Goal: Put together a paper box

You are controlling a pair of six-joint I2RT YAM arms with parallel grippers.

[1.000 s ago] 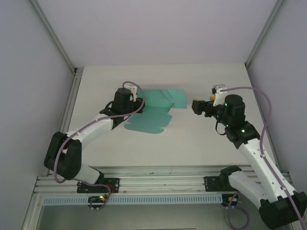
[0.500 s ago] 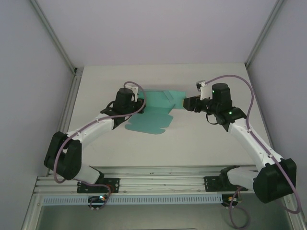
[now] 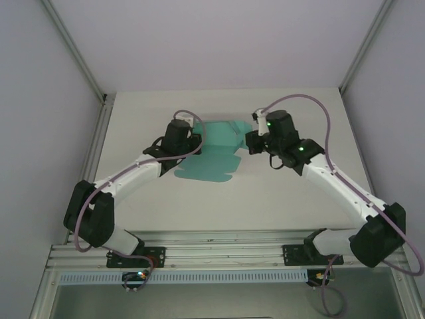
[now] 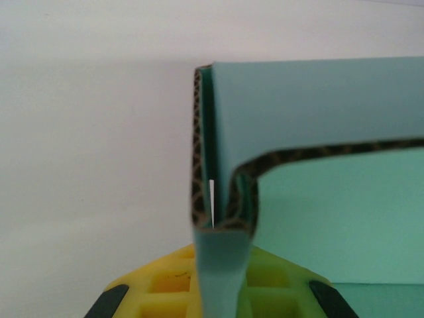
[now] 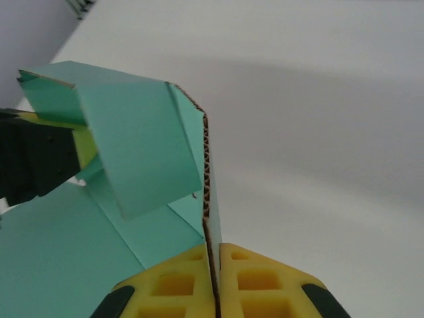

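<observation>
Right arm: swung in from 3 o'clock over the last second. Your right gripper was wide apart and well clear of the box; it is now clamped on the card's 3 o'clock edge. The right wrist view confirms it: the yellow pads are pressed together on a corrugated edge, and that panel stands up from the sheet.

Left gripper: grip unchanged, clamped on the 9 o'clock edge. Its wrist view shows a folded strip of card pinched tight, with a panel bent over above it. The arm has crept slightly toward 12 o'clock.

Box: is held up above the surface a little toward 12 o'clock of centre, between the two grippers. It is a partly folded box with walls standing and the lid open. Both held ends are lifted, and the 6 o'clock part is flat.

Meaning: you now hold both ends, so folding with two arms can go on. I judge this a later stage, with several walls already folded up and no closed shape yet. Watch for card slipping from either grip if you pull the arms apart.
</observation>
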